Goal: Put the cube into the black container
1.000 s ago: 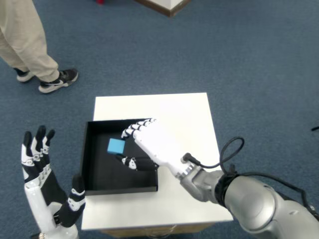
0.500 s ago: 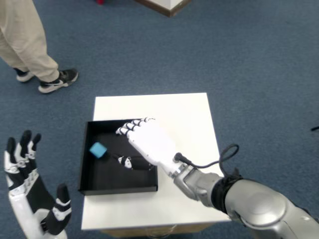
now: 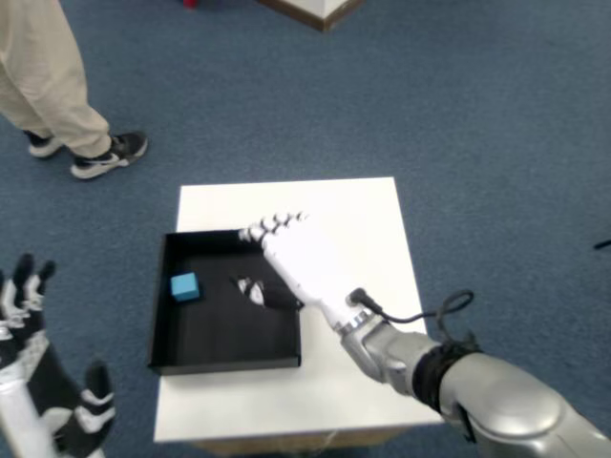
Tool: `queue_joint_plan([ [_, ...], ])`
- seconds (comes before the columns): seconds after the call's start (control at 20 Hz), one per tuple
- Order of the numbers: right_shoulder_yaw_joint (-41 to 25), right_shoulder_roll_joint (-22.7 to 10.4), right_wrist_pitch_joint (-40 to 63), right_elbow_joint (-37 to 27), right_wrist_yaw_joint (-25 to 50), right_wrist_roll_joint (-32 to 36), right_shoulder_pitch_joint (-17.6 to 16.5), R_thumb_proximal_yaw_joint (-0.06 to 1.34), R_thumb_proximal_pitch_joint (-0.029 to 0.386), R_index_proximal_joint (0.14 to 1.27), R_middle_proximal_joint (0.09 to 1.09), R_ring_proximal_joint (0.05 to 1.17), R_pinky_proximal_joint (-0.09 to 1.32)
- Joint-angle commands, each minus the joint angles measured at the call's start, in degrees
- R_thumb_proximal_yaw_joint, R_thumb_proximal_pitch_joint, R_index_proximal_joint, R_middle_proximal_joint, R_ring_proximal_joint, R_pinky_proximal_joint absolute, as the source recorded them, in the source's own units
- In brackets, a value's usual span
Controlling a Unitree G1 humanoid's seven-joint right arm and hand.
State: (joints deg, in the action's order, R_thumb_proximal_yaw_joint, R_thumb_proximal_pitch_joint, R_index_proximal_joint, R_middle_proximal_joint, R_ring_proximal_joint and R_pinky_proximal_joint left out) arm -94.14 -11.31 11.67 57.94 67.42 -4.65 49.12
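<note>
Right robot hand [image 3: 298,270]: white shell, black-tipped finger joints, black thumb pad. Silver metal wrist [image 3: 382,348], black cable [image 3: 430,313] looping off it, black band, grey rounded forearm [image 3: 516,410]. Left robot hand [image 3: 38,401] at lower left: white with black segments.

Looks like a lab or office test area, not a home. Blue short-pile commercial carpet [image 3: 458,124] wall to wall. Small plain white tabletop [image 3: 363,219] under the fingers [image 3: 277,227], standing alone on the carpet. Beyond the fingers, far left: a bystander's legs in beige trousers [image 3: 43,76] and dark sneakers [image 3: 105,157], standing on the carpet. Beyond the fingers at the top edge: corner of a light piece of furniture with a wood-toned edge [image 3: 320,11]. No domestic or kitchen items visible.
</note>
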Motion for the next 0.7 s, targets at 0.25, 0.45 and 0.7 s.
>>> queue_joint_plan([
  [0.25,10.3,-15.8,25.8,-18.5,12.9,8.8,-2.3,0.57,0.076,0.41,0.29,0.31,0.34],
  [0.45,13.3,-25.5,50.8,-20.1,12.0,18.3,-10.0,0.22,0.263,0.4,0.3,0.33,0.35],
  [0.7,14.8,-34.3,64.2,-20.4,13.0,14.2,-14.7,0.01,0.269,0.27,0.27,0.3,0.22],
])
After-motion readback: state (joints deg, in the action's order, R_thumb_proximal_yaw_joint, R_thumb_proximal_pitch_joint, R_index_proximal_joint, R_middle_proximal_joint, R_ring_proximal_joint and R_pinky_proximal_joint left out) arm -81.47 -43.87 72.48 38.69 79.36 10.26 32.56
